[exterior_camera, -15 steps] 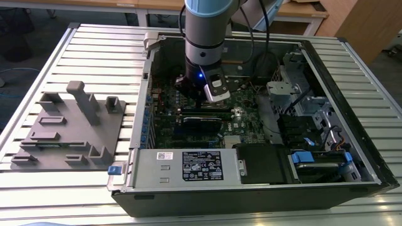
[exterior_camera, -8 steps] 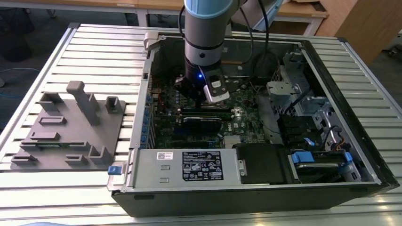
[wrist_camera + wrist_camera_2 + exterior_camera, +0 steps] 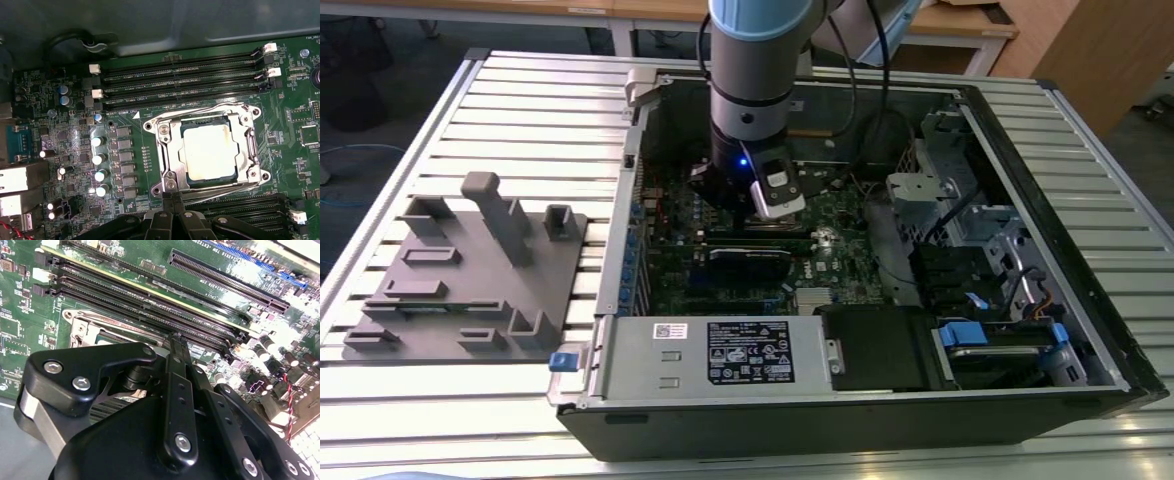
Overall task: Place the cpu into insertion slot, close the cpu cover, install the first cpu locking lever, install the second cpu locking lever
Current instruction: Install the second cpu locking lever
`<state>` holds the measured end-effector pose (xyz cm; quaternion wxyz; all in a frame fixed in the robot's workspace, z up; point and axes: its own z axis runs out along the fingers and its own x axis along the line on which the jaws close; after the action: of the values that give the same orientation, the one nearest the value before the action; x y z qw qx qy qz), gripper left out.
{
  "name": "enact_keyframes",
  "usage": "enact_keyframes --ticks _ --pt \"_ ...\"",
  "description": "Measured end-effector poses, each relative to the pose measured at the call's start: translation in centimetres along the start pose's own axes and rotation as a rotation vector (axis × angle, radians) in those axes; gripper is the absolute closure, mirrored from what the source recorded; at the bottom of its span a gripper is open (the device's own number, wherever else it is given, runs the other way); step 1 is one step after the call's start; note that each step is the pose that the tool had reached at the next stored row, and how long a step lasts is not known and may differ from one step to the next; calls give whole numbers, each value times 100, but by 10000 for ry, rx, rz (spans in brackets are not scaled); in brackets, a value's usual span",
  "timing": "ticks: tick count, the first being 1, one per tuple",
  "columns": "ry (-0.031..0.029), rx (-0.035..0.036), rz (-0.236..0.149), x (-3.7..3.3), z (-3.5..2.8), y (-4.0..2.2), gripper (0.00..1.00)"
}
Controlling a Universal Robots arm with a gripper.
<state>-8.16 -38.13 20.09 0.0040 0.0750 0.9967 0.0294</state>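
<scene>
— One chip: where does it sit?
— The cpu (image 3: 207,151) lies flat in the insertion slot (image 3: 186,172), with the cpu cover (image 3: 167,150) down around it, its window framing the silver top. Thin lever wires run along the frame's edges.
— And the gripper (image 3: 173,201)?
— Just beside the socket's edge, fingers (image 3: 179,370) pressed together into one narrow tip.
— Surroundings?
— Black memory slots (image 3: 182,75) flank the socket on the green motherboard (image 3: 45,90), inside the open computer case (image 3: 1067,300), which rests on a slatted table (image 3: 520,90); a grey fixture (image 3: 467,270) stands at the exterior view's left.

The power supply (image 3: 707,360) bears a white label and a black one, apparently too small to read.
</scene>
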Motion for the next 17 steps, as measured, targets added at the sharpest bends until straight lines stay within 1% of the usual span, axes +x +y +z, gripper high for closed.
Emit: enact_keyframes --ticks 2,4,8,10,15,17 --pt "2 -8 1 9 0 -2 90" --pt "8 -44 0 14 -1 -2 90" --pt "8 -54 1 14 0 -2 90" --pt "12 -71 1 14 0 -2 90" --pt "24 -152 2 14 1 -2 90" --pt "31 -199 2 14 2 -3 90"
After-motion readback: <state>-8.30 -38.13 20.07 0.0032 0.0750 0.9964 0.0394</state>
